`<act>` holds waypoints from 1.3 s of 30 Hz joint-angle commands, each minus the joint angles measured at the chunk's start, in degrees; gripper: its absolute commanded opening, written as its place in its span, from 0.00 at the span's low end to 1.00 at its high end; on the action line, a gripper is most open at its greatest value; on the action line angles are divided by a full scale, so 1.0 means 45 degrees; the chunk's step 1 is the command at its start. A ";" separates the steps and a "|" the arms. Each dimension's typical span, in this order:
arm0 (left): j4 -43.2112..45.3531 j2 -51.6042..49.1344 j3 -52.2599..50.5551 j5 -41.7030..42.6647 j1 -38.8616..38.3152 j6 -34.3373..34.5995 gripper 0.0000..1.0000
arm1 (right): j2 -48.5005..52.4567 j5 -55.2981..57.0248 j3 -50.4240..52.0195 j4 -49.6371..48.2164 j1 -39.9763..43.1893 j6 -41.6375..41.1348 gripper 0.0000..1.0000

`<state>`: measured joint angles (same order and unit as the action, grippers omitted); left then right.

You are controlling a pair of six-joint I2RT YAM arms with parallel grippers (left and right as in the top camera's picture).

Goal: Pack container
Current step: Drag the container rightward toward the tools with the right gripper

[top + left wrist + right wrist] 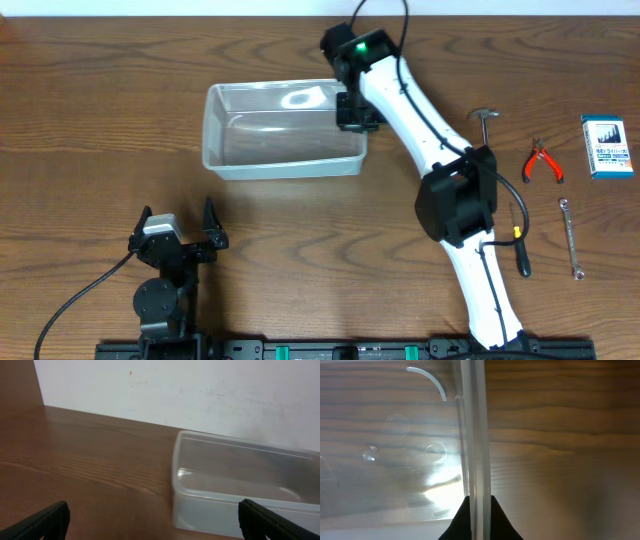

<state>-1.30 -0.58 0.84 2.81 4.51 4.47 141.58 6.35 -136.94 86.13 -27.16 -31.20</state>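
The clear plastic container (283,130) sits on the wood table, left of centre at the back. It is empty. My right gripper (357,112) is shut on the container's right rim; in the right wrist view the rim (474,435) runs between the two black fingertips (480,520). My left gripper (178,232) is open and empty near the front left, well short of the container. In the left wrist view its fingertips (155,520) frame the container's near corner (240,485).
At the right lie a small hammer (486,115), red-handled pliers (543,162), a blue-and-white box (606,147), a wrench (571,236) and a black-handled screwdriver (520,245). The right arm stretches diagonally across the table.
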 commanded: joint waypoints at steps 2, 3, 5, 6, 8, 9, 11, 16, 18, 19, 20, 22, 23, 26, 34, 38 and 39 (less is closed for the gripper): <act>-0.0597 0.0078 -0.0136 -0.0209 0.0078 -0.0068 0.98 | -0.0253 0.0923 0.0146 0.0510 0.0457 0.0321 0.01; -0.0602 0.0078 -0.0136 -0.0209 0.0078 -0.0068 0.98 | -0.0321 0.0923 0.0146 0.0636 0.0515 0.0461 0.01; -0.0597 0.0078 -0.0136 -0.0209 0.0078 -0.0068 0.98 | -0.0418 0.0928 0.0146 0.0981 0.0563 0.0685 0.01; -0.0597 0.0078 -0.0136 -0.0209 0.0078 -0.0068 0.98 | -0.0437 0.0933 0.0146 0.1141 0.0568 0.0787 0.01; -0.0602 0.0078 -0.0136 -0.0209 0.0078 -0.0068 0.98 | -0.0452 0.0952 0.0146 0.1486 0.0568 0.1010 0.01; -0.0602 0.0078 -0.0136 -0.0209 0.0078 -0.0068 0.98 | -0.0452 0.1001 0.0146 0.1661 0.0568 0.1049 0.01; -0.0602 0.0078 -0.0136 -0.0209 0.0078 -0.0068 0.98 | -0.0461 0.1229 0.0146 0.1885 0.0583 0.1044 0.01; -0.0597 0.0078 -0.0136 -0.0209 0.0078 -0.0068 0.98 | -0.0466 0.1307 0.0146 0.2220 0.0967 0.1141 0.01; -0.0602 0.0078 -0.0136 -0.0209 0.0078 -0.0068 0.98 | -0.0466 0.1307 0.0146 0.2370 0.1185 0.1205 0.01; -0.0602 0.0078 -0.0136 -0.0209 0.0078 -0.0068 0.98 | -0.0481 0.1316 0.0146 0.2429 0.1311 0.1248 0.01; -0.0602 0.0078 -0.0136 -0.0209 0.0078 -0.0068 0.98 | -0.0486 0.1307 0.0146 0.2467 0.1501 0.1394 0.01; -0.0602 0.0078 -0.0136 -0.0209 0.0078 -0.0068 0.98 | -0.0539 0.1302 0.0146 0.2487 0.1763 0.1559 0.01; -0.0597 0.0078 -0.0136 -0.0209 0.0078 -0.0068 0.98 | -0.0583 0.1302 0.0146 0.2482 0.1914 0.1627 0.01; -0.0597 0.0078 -0.0136 -0.0209 0.0078 -0.0068 0.98 | -0.0855 0.1297 0.0146 0.2477 0.2336 0.1821 0.01; -0.0602 0.0078 -0.0136 -0.0209 0.0078 -0.0068 0.98 | -0.1394 0.0782 0.0146 0.2356 0.2730 0.2667 0.01; -0.0597 0.0078 -0.0136 -0.0209 0.0078 -0.0068 0.98 | -0.1394 0.0772 0.0151 0.2448 0.2701 0.2686 0.01; -0.0602 0.0078 -0.0136 -0.0209 0.0078 -0.0068 0.98 | -0.1394 0.0709 0.0151 0.2487 0.2705 0.2871 0.01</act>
<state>-1.30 -0.58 0.84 2.81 4.51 4.47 136.53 7.51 -136.75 96.60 -14.83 -20.29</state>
